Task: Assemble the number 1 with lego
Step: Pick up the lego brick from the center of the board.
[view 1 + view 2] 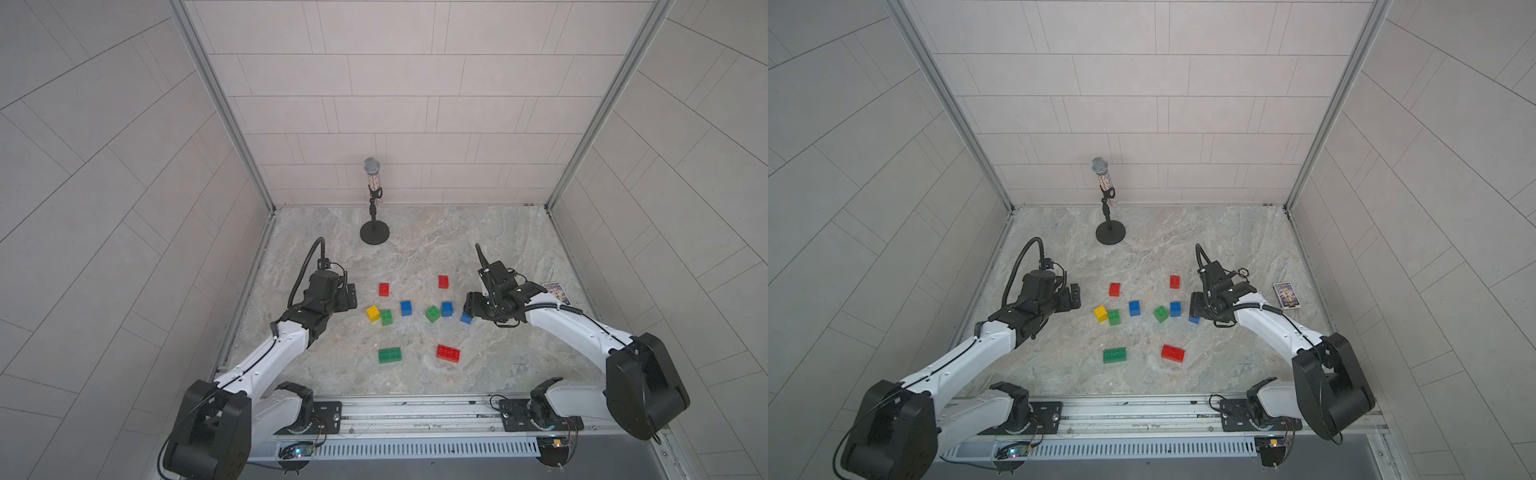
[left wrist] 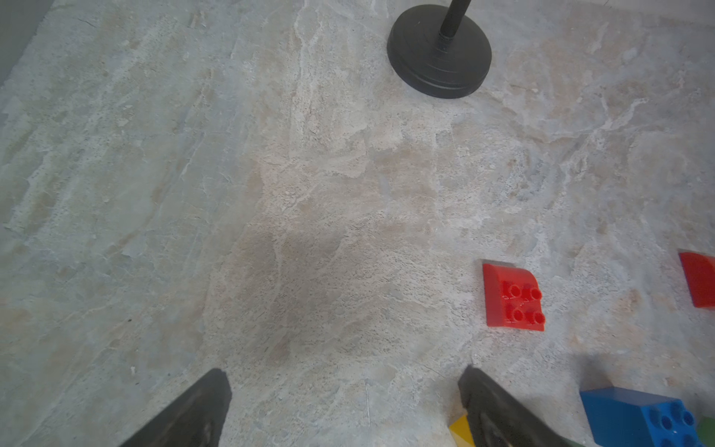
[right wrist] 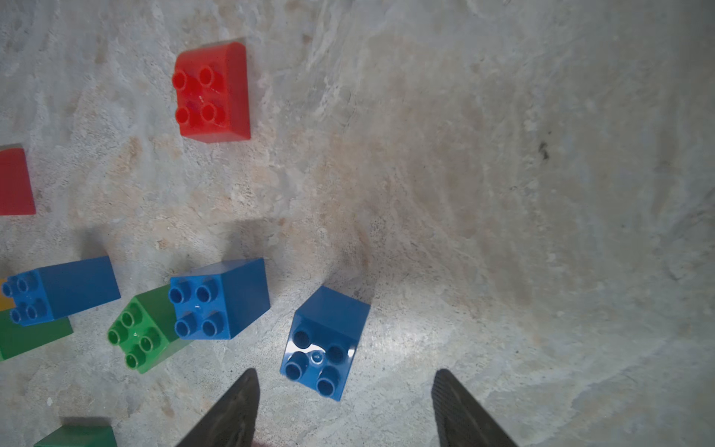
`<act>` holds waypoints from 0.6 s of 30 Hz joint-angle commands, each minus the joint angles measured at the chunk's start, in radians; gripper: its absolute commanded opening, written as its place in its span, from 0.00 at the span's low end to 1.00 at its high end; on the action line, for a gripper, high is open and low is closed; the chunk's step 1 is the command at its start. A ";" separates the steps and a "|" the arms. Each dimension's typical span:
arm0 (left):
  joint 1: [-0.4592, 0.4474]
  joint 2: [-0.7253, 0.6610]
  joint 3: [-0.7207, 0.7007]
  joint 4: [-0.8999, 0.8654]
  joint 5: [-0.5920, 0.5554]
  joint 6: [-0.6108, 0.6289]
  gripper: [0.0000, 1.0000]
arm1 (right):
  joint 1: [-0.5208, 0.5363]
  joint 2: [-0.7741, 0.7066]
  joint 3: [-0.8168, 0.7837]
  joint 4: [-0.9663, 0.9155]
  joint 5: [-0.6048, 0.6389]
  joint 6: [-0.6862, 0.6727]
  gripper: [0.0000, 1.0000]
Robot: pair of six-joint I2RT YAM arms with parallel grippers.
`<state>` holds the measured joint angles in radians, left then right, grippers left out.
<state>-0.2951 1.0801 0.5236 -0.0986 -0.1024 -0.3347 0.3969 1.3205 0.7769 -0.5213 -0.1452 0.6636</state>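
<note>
1. Long green brick (image 1: 389, 355) and long red brick (image 1: 448, 353) lie lower centre in both top views.
2. Right gripper (image 3: 345, 372) is spread, with the blue brick (image 3: 329, 329) between its tips and gaps either side. Left gripper (image 2: 344, 370) is spread over bare table (image 2: 309, 193).
3. Microphone stand (image 1: 375, 232) stands farthest, upper centre.

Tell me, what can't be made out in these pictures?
Small blue brick: in the top right view the right gripper covers most of it.
Card: its print is too small to read in the top views.
Yellow brick: in the left wrist view, cut off by the picture's edge and hidden behind a finger of the left gripper.
</note>
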 commanded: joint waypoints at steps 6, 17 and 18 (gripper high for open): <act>-0.003 -0.104 -0.116 0.139 -0.073 -0.040 1.00 | 0.025 0.118 0.018 0.055 0.025 0.045 0.66; -0.003 -0.023 -0.093 0.155 -0.053 -0.037 1.00 | 0.085 0.188 0.063 0.028 0.099 0.016 0.47; -0.003 -0.023 -0.093 0.154 -0.053 -0.036 1.00 | 0.093 0.185 0.069 0.015 0.112 0.007 0.45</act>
<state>-0.2951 1.0554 0.4149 0.0334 -0.1501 -0.3664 0.4706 1.5074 0.8219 -0.4622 -0.0990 0.6800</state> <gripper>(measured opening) 0.998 0.455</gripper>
